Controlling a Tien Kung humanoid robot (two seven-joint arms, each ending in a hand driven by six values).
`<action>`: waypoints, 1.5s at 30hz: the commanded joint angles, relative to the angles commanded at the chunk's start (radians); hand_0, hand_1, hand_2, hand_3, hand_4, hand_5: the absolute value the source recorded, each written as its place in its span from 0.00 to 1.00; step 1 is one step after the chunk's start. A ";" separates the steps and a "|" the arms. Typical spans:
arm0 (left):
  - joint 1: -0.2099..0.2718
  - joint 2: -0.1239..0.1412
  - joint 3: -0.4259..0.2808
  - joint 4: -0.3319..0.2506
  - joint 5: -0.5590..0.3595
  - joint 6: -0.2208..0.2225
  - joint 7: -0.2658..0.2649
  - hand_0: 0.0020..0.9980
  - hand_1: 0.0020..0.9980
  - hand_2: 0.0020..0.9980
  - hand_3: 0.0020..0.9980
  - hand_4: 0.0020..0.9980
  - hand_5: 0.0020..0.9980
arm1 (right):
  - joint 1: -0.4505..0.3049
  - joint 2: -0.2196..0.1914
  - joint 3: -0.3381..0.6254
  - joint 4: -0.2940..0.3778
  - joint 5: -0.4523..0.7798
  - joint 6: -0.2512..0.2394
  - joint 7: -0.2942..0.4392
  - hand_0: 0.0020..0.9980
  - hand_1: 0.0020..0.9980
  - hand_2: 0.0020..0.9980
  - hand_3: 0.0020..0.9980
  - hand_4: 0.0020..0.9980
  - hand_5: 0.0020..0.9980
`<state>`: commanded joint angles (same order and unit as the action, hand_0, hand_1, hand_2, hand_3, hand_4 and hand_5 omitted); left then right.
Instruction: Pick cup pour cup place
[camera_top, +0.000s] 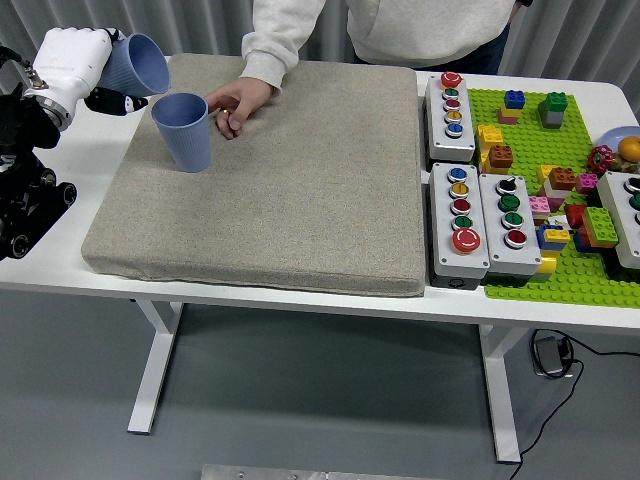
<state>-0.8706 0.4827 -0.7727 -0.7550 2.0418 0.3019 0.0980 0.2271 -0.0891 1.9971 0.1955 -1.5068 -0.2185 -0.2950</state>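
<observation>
White table (300, 297), beige mat (300, 190), left robot hand (72, 62) tilting blue cup (135, 66)

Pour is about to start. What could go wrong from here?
1. A person's hand sits right beside the upright cup; it may get hit or nudge the target.
2. The tilted cup in the left hand hangs left of the upright cup's mouth, so a pour could miss onto the beige mat.

Blue cups (183, 130) (beige mat (290, 180)).
</observation>
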 joint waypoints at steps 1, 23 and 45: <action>-0.001 0.000 0.000 0.000 0.009 0.001 0.001 0.49 0.51 0.51 0.54 0.73 0.09 | 0.000 0.000 0.000 0.000 0.000 0.000 0.000 0.68 0.61 0.59 0.59 0.00 0.14; -0.012 0.017 0.051 -0.008 0.045 0.011 0.013 0.48 0.51 0.51 0.54 0.72 0.09 | 0.001 -0.001 -0.002 0.000 0.006 0.000 -0.001 0.68 0.61 0.59 0.59 0.00 0.13; -0.025 0.034 0.118 -0.019 0.122 0.034 0.046 0.48 0.51 0.51 0.53 0.72 0.10 | -0.007 -0.001 -0.016 0.000 0.019 -0.005 -0.001 0.68 0.60 0.59 0.59 0.00 0.13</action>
<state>-0.8954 0.5165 -0.6549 -0.7738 2.1634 0.3358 0.1441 0.2196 -0.0905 1.9815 0.1953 -1.4881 -0.2237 -0.2959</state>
